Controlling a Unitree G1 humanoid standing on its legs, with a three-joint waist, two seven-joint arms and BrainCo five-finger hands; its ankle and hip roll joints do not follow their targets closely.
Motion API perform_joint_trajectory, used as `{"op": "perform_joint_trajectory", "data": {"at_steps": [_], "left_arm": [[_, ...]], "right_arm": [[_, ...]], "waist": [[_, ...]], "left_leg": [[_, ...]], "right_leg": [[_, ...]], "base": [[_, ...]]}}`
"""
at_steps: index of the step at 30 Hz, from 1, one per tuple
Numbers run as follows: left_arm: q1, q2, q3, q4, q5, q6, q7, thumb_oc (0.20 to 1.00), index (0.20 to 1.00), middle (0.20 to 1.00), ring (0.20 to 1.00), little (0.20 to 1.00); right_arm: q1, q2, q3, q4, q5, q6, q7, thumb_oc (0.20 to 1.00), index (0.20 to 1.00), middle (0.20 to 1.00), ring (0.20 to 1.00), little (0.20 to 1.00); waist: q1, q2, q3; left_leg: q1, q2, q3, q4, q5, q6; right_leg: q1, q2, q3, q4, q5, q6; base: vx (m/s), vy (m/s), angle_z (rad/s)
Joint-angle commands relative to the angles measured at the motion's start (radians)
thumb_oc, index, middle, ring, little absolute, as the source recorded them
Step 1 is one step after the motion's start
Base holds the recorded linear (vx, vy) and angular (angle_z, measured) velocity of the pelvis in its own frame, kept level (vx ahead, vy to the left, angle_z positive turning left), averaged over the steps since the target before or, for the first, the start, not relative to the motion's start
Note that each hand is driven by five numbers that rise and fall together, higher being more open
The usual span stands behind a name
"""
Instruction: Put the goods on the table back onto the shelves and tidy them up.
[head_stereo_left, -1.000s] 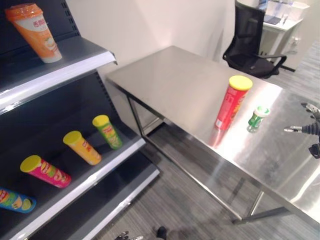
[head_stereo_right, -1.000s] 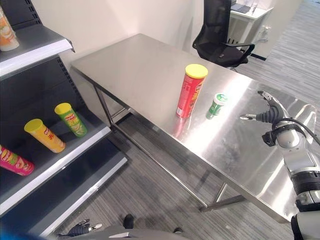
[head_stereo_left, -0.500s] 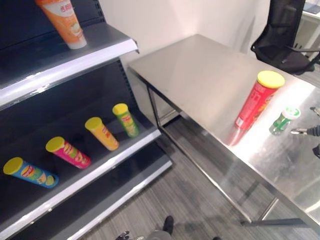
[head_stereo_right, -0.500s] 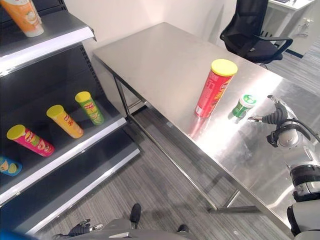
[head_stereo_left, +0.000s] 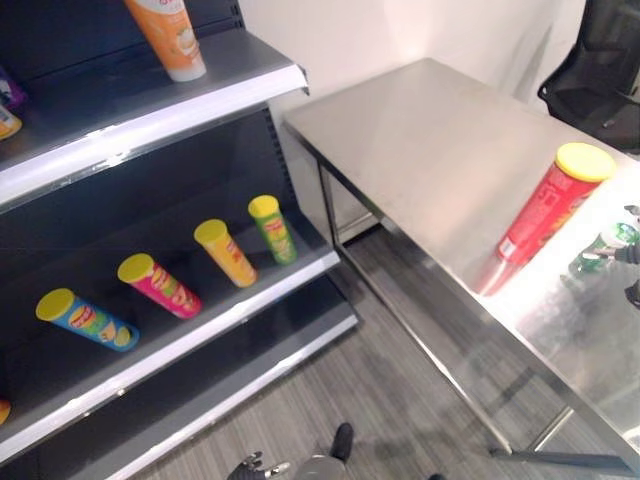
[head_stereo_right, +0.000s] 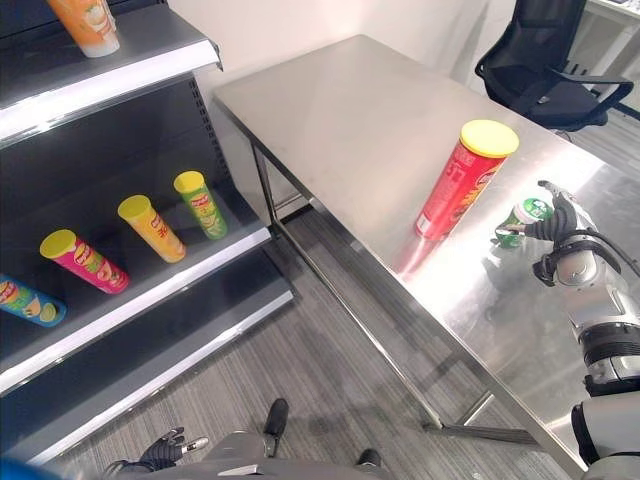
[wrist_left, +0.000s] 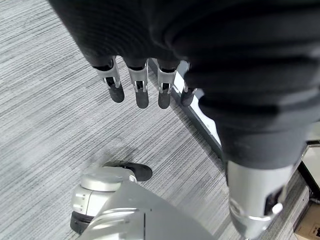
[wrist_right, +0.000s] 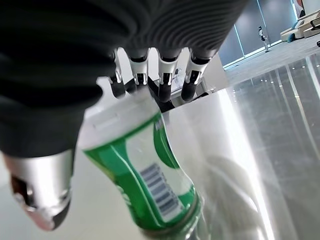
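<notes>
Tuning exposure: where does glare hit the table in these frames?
Right eye view: a bright glare patch on the table around the red can and green bottle, with the can's red reflection at its base. Left eye view: the same patch, at the view's right edge. Right wrist view: a bright streak on the steel beside the bottle.
</notes>
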Motion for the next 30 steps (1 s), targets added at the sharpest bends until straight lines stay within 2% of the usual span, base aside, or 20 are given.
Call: {"op": "perform_joint_trajectory", "data": {"at_steps": [1, 17, 19, 20, 21, 22, 23, 30], "left_arm": [[-0.051, 0.044, -0.052, 0.019, -0.03, -0.013, 0.019, 1.0, 1.0, 1.0, 1.0, 1.0], [-0.054, 0.035, -0.046, 0.039, -0.041, -0.009, 0.033, 1.0, 1.0, 1.0, 1.0, 1.0], [-0.055, 0.035, -0.045, 0.039, -0.042, -0.009, 0.033, 1.0, 1.0, 1.0, 1.0, 1.0], [-0.054, 0.036, -0.043, 0.038, -0.043, -0.008, 0.034, 1.0, 1.0, 1.0, 1.0, 1.0], [-0.054, 0.036, -0.043, 0.038, -0.043, -0.008, 0.034, 1.0, 1.0, 1.0, 1.0, 1.0], [-0.054, 0.036, -0.041, 0.039, -0.043, -0.007, 0.034, 1.0, 1.0, 1.0, 1.0, 1.0], [-0.048, 0.038, -0.042, 0.02, -0.048, -0.008, 0.035, 1.0, 1.0, 1.0, 1.0, 1.0], [-0.028, 0.041, -0.048, -0.013, -0.053, -0.008, 0.029, 1.0, 1.0, 1.0, 1.0, 1.0]], "right_arm": [[-0.101, -0.021, 0.049, 0.002, 0.011, -0.016, -0.029, 1.0, 1.0, 1.0, 1.0, 1.0], [-0.108, 0.005, 0.087, 0.048, 0.011, 0.012, -0.003, 1.0, 1.0, 1.0, 1.0, 1.0], [-0.106, 0.007, 0.088, 0.052, 0.016, 0.014, 0.004, 0.871, 0.871, 0.871, 0.871, 0.871], [-0.106, 0.008, 0.093, 0.06, 0.021, 0.021, 0.014, 0.595, 0.595, 0.595, 0.595, 0.595], [-0.106, 0.008, 0.093, 0.06, 0.021, 0.021, 0.014, 0.561, 0.561, 0.561, 0.561, 0.561], [-0.104, 0.008, 0.093, 0.063, 0.019, 0.024, 0.017, 0.407, 0.407, 0.407, 0.407, 0.407], [-0.103, 0.008, 0.092, 0.063, 0.019, 0.025, 0.017, 0.2, 0.2, 0.2, 0.2, 0.2], [-0.101, 0.005, 0.09, 0.06, 0.025, 0.024, 0.017, 0.2, 0.2, 0.2, 0.2, 0.2]], "waist": [[0.036, -0.015, -0.014], [0.036, -0.02, -0.005], [0.033, -0.02, -0.003], [0.03, -0.02, -0.002], [0.03, -0.02, -0.002], [0.029, -0.02, -0.001], [0.028, -0.018, 0.0], [0.022, -0.015, 0.005]], "left_leg": [[0.052, 0.067, 0.086, 0.013, -0.071, -0.092], [0.05, 0.068, 0.082, 0.013, -0.073, -0.092], [0.05, 0.067, 0.084, 0.013, -0.073, -0.092], [0.047, 0.068, 0.085, 0.013, -0.074, -0.092], [0.047, 0.068, 0.085, 0.013, -0.074, -0.092], [0.047, 0.068, 0.086, 0.013, -0.074, -0.092], [0.047, 0.068, 0.086, 0.013, -0.075, -0.091], [0.052, 0.069, 0.089, 0.013, -0.077, -0.088]], "right_leg": [[0.013, -0.014, 0.049, 0.012, -0.036, 0.034], [0.012, -0.012, 0.05, 0.012, -0.039, 0.032], [0.01, -0.012, 0.052, 0.012, -0.038, 0.033], [0.007, -0.013, 0.055, 0.012, -0.038, 0.033], [0.007, -0.013, 0.055, 0.012, -0.038, 0.033], [0.007, -0.012, 0.056, 0.012, -0.038, 0.033], [0.006, -0.012, 0.057, 0.012, -0.038, 0.033], [0.005, -0.011, 0.065, 0.012, -0.036, 0.032]], "base": [[0.02, 0.002, 0.12], [0.0, 0.0, 0.01], [0.0, -0.002, -0.02], [0.0, 0.0, 0.0], [0.0, 0.0, 0.0], [0.0, 0.0, 0.0], [0.0, 0.0, 0.0], [0.0, 0.0, 0.0]]}}
